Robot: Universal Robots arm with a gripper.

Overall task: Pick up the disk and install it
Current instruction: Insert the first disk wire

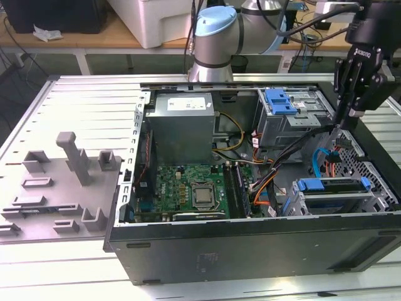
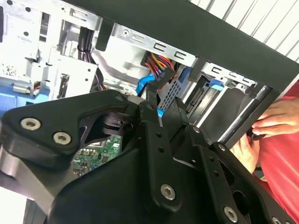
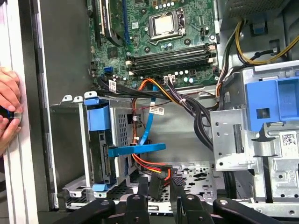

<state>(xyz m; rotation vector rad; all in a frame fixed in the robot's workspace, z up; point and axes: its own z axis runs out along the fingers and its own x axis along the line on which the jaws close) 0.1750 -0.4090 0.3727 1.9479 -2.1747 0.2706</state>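
An open computer case [image 1: 250,251] lies on its side on a bench. The disk [image 1: 332,185] — silver, edged by its blue carrier frame — sits inside the lower drive cage [image 1: 294,207] at the exterior view's right. By the look of it the pick-up is done and you are in the install step.

Your gripper [image 1: 348,116] hangs close to that cage, among the loose cables. In the first wrist view its fingers [image 3: 142,184] are drawn in around a black plug [image 3: 156,186] on red and orange wires, near the end of the disk that faces the cables. A thin blue cable [image 3: 148,123] hangs nearby. A person's hands are off the case, beyond its side near the cage.

Judging from this, the next move calls for fine alignment — the plug squared to the disk's socket, the wires kept from snagging, and a path well apart from those hands.
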